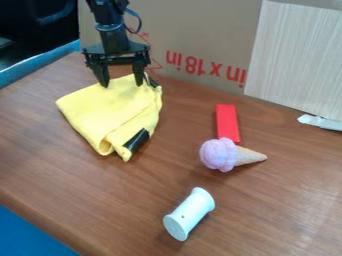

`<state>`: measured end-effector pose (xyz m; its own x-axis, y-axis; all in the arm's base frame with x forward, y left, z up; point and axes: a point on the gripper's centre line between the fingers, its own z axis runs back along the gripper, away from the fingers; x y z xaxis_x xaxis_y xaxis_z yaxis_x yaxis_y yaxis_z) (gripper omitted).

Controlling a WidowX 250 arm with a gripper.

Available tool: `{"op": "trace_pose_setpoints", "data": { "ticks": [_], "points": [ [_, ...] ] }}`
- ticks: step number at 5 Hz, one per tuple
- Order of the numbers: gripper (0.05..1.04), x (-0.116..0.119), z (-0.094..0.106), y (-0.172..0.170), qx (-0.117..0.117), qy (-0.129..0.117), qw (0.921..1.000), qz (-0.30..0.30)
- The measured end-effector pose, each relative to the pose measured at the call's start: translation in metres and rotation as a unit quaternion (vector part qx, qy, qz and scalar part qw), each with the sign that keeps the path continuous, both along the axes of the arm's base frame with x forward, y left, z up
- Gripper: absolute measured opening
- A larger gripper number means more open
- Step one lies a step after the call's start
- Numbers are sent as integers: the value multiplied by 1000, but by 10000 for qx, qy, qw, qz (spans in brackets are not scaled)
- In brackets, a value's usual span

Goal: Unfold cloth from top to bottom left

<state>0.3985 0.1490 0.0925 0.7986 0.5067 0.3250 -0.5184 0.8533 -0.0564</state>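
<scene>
And there's your pincer [121, 84], spread wide, right at the top edge of the folded yellow cloth [100, 111] on the wooden bench [274, 215]!

table [80, 200]: brown wood grain, near edge slanting across lower left | back: upright tan cardboard [200, 30], red print | right: pale, finely streaked panel [300, 55] in front of cardboard | upper left: blue strip [40, 65] along table, dark area [33, 35] beyond, contents unclear | lower left: blue patch [27, 232] | light: soft sheen on wood
</scene>
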Motion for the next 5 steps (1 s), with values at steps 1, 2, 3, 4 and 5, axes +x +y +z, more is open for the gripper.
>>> {"op": "trace_pose_setpoints", "data": {
  "ticks": [1, 2, 3, 4, 5],
  "points": [
    [1001, -2, -15, -1, -87, 172, 9998, 27],
    [1001, 0, -18, -6, -175, 155, 9995, 193],
    [1001, 12, -5, -12, -147, 6, 9994, 305],
    [1001, 20, 5, -15, -147, -152, 9988, 446],
    [1001, 21, 7, -20, -67, -117, 9987, 500]
  ]
}}
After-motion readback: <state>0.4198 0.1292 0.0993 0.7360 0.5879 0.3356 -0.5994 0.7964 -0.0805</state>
